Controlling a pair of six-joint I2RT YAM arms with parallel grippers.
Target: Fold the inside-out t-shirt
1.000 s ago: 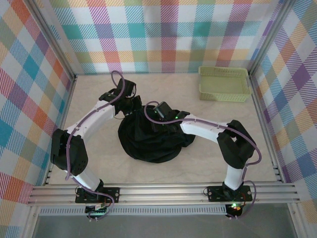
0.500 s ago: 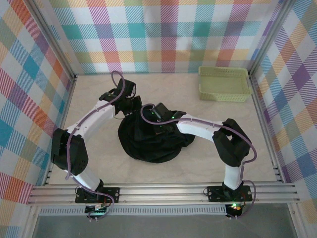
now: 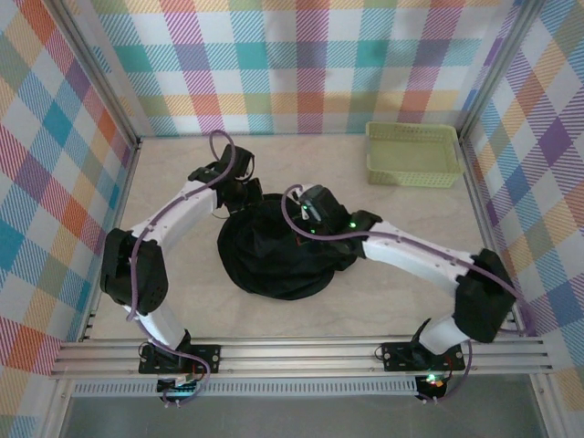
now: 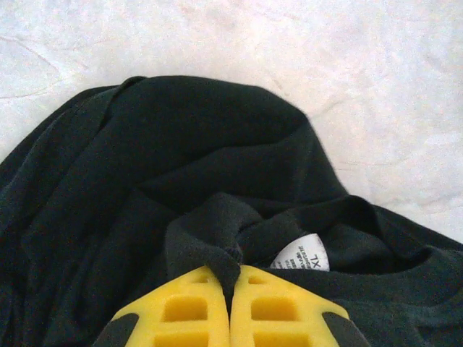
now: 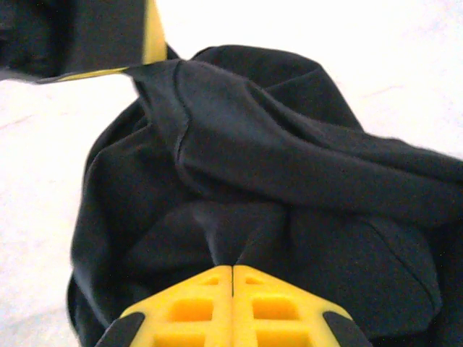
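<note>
The inside-out t-shirt (image 3: 274, 260) lies as a crumpled black heap in the middle of the table. My left gripper (image 4: 233, 269) is shut on a fold of its collar, right beside the small white label (image 4: 302, 254). From above, that gripper (image 3: 245, 193) sits at the heap's far left edge. My right gripper (image 5: 232, 267) is shut on a pinch of the black fabric (image 5: 289, 181) near the top of the heap. Seen from above, the right gripper (image 3: 294, 215) sits over the heap's far side. The other gripper's yellow finger (image 5: 150, 32) shows at the top left of the right wrist view.
A pale green plastic basket (image 3: 412, 154) stands at the far right of the table. Checked walls close in the back and both sides. A metal rail (image 3: 301, 354) runs along the near edge, where both arm bases sit.
My right gripper has shut on the shirt's fabric. Its arm has swung, with the elbow moving out to the right and the wrist shifting slightly right. The left arm has barely moved.
</note>
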